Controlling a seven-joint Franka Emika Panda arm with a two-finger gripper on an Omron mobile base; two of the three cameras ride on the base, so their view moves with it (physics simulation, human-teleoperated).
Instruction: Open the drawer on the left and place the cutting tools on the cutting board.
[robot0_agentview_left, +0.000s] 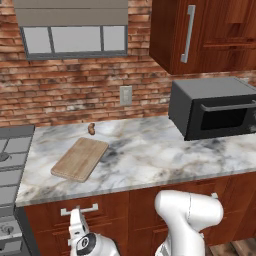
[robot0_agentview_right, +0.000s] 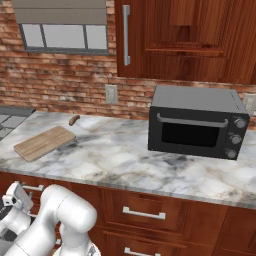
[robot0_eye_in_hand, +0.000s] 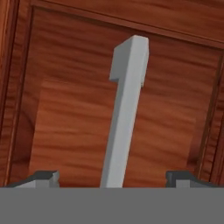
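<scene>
The drawer (robot0_agentview_left: 55, 217) under the counter's left end is closed, its reddish-brown front (robot0_eye_in_hand: 65, 113) close ahead in the hand view. Its silver bar handle (robot0_eye_in_hand: 127, 109) runs between my two fingertips, which stand wide apart on either side without touching it. My gripper (robot0_eye_in_hand: 113, 179) is open; from the base it sits right in front of the handle (robot0_agentview_left: 79, 209), gripper (robot0_agentview_left: 76, 220). The tan cutting board (robot0_agentview_left: 80, 159) lies bare on the marble counter above, also cutting board (robot0_agentview_right: 44, 142). The cutting tools are hidden.
A small brown item (robot0_agentview_left: 91, 129) lies on the counter behind the board. A black microwave (robot0_agentview_left: 215, 107) stands at the right, a stove (robot0_agentview_left: 12, 165) at the left. Another drawer (robot0_agentview_right: 145, 212) sits further right below the counter.
</scene>
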